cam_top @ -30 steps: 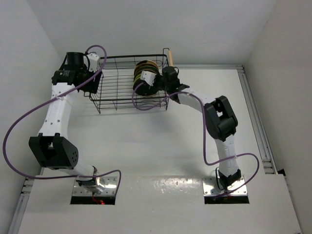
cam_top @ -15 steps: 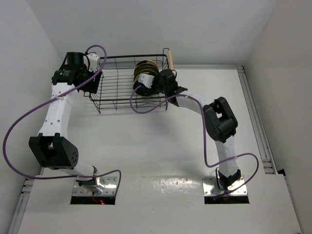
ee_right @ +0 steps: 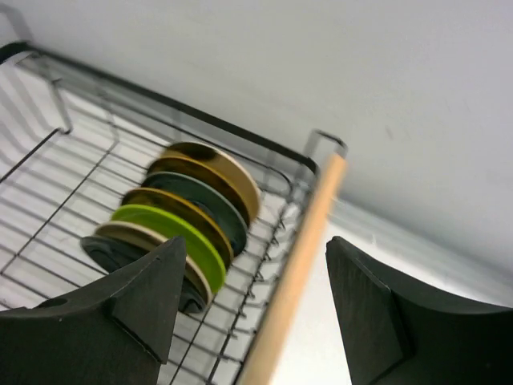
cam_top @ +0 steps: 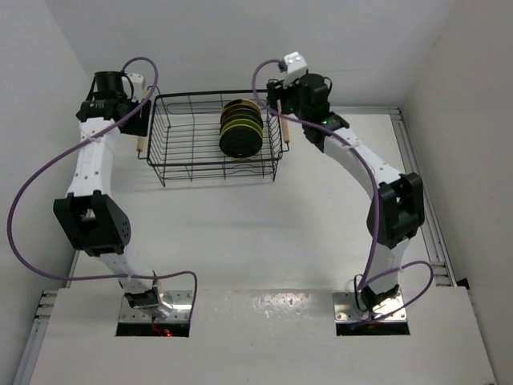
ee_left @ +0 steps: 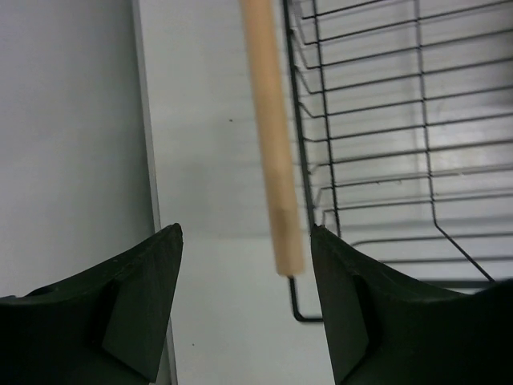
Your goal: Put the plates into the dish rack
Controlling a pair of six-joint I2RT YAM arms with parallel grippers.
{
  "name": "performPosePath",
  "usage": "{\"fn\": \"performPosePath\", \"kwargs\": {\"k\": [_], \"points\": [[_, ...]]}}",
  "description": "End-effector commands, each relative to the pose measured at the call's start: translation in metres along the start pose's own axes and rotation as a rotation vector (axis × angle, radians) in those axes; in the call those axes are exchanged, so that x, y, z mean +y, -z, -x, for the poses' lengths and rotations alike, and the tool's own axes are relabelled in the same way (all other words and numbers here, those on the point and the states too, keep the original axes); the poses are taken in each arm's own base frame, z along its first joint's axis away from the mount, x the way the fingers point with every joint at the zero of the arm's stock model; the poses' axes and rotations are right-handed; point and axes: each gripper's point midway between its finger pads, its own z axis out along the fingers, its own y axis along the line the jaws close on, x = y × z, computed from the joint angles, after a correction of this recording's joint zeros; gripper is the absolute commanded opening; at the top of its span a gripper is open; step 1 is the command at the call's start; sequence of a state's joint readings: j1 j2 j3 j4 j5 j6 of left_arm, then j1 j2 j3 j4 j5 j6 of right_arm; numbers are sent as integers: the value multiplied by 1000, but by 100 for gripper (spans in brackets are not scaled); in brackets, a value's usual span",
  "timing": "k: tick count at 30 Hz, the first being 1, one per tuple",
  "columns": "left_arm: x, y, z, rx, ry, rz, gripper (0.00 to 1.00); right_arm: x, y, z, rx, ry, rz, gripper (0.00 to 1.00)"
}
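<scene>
Left gripper (ee_left: 244, 233) and right gripper (ee_right: 256, 245) gape empty, each framing a wooden handle (ee_left: 272, 160) of the dish rack (ee_right: 200, 122); plates (ee_right: 188, 224) stand at the right gripper's nine o'clock.

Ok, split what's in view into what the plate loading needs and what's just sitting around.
Belongs to the job:
- plates, standing on edge in the dish rack
- wooden handles of the rack
- left gripper and right gripper, both open, one at each handle

Just there:
- purple cables
- table
- arm mounts
</scene>
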State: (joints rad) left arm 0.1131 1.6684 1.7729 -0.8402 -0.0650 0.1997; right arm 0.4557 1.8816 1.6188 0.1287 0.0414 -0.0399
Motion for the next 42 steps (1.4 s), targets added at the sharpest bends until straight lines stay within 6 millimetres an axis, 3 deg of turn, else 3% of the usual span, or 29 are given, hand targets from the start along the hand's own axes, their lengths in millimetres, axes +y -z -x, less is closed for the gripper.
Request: {"fn": "performPosePath", "kwargs": {"k": [1,4,6,7,12,16,17,18,21,23,24,26,31,39,41,42], "points": [[23,-19,11,-22,100,19,70,-34,7,-43,190,-310,-161,70],[20,-42,10,-4,105,-16,67,-39,4,-65,241,-433,-155,69],[10,-51,13,-17,105,-76,66,-24,0,-76,253,-506,-98,69],[2,-51,19,-44,105,-125,66,-25,-1,-79,250,-538,-99,68],[-3,-65,22,-62,113,-147,56,-2,-3,-95,257,-628,-45,58],[-4,-76,18,-52,113,-149,35,7,-1,-96,244,-660,-40,40],[-5,-80,15,-41,114,-152,30,7,3,-108,267,-686,-63,35],[-6,-81,18,-54,113,-160,23,9,4,-105,257,-692,-63,25],[-8,-91,14,-41,114,-163,13,11,17,-120,274,-741,-103,12],[-5,-95,17,-49,114,-152,11,13,26,-107,234,-763,-126,5],[-6,-99,14,-39,114,-155,10,15,33,-126,269,-756,-156,4],[-3,-97,18,-48,114,-141,8,21,38,-112,227,-754,-154,2],[-1,-93,23,-67,112,-136,8,23,41,-113,229,-769,-162,2],[2,-68,27,-94,149,-110,13,13,28,-111,235,-755,-120,10],[2,-61,26,-98,149,-109,18,8,25,-103,224,-751,-113,15],[2,-61,26,-98,149,-109,23,7,24,-104,235,-751,-107,25]]}}
